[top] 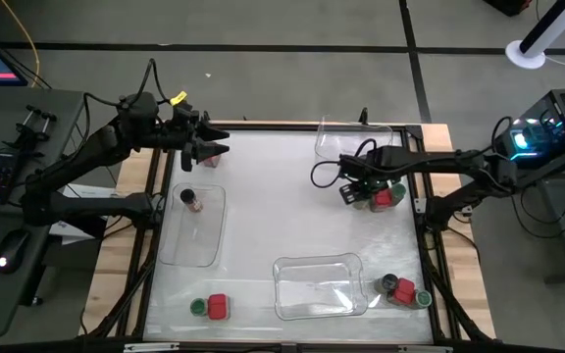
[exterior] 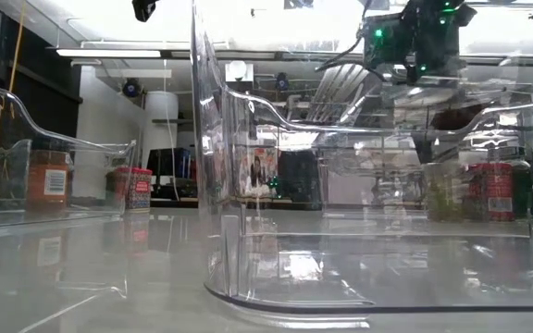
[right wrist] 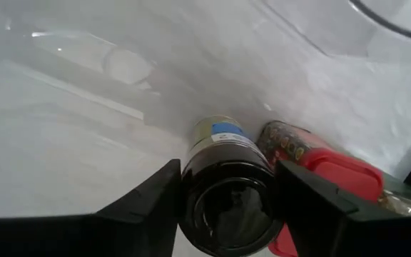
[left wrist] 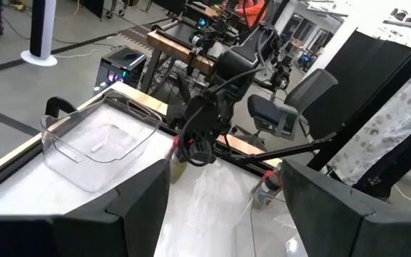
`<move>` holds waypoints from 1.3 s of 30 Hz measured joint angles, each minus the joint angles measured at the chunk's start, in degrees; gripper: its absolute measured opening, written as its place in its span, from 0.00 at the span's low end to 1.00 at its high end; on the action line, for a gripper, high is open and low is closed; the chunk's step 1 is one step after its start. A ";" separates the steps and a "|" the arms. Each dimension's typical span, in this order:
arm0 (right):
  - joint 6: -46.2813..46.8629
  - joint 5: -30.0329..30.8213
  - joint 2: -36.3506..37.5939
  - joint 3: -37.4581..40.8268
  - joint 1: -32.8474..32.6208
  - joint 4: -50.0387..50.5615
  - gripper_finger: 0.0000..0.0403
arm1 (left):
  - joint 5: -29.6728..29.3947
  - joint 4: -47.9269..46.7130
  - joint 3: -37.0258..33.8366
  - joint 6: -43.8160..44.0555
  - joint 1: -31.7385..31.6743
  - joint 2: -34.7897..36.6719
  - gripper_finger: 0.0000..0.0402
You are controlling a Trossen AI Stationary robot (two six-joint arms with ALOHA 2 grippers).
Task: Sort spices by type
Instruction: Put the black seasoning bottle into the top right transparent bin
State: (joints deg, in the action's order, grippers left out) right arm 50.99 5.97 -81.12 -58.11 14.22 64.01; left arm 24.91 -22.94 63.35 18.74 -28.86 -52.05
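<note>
Gripping position, right side: the right gripper (right wrist: 227,203) sits over a dark-lidded jar (right wrist: 227,193) near the table's right edge, a finger (right wrist: 152,207) on each side of the lid and pressed to it or nearly so; whether it is fully clamped cannot be told. A red-topped box (right wrist: 327,175) leans just beside that jar, touching or almost touching it.

Left gripper (top: 214,150): held above the back left part of the table, fingers apart, nothing between them.

Trays: three clear plastic ones. Left tray (top: 209,245) holds one brownish jar (top: 192,200) with a dark lid, standing upright at its back end. Back tray (top: 336,132) sits behind the right gripper. Front tray (top: 292,299) lies at the front centre; no container shows inside.

Loose spices, front left: a green-lidded jar (top: 199,307) and a red box (top: 218,306) side by side, outside the trays.

Loose spices, front right: a dark-lidded jar (top: 388,284) and another red box (top: 403,291) close together, with something green just beside them, too small to tell apart.
</note>
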 joint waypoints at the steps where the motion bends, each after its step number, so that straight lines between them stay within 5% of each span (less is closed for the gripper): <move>1: -0.02 -0.01 0.00 -0.43 0.00 0.61 0.49 | 0.00 0.00 0.00 0.01 0.00 0.00 0.63; 8: -5.74 0.98 0.00 -8.43 0.18 6.85 0.49 | 0.00 0.01 0.00 -0.02 0.00 0.00 0.63; 17: -22.13 12.71 0.17 -28.19 7.84 14.01 0.49 | -0.51 0.02 0.00 -1.42 -0.04 0.00 0.63; 28: -50.71 11.02 -4.36 -22.11 25.82 11.39 0.49 | -1.09 0.04 0.00 -1.43 -0.04 0.00 0.63; 39: -66.26 10.48 -14.45 -19.03 30.63 -0.59 0.49 | -1.11 0.09 0.00 -0.95 -0.04 0.00 0.63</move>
State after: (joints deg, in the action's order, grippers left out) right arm -15.27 16.45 -95.57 -77.14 44.85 63.42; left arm 23.79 -22.85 63.35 17.79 -28.91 -52.05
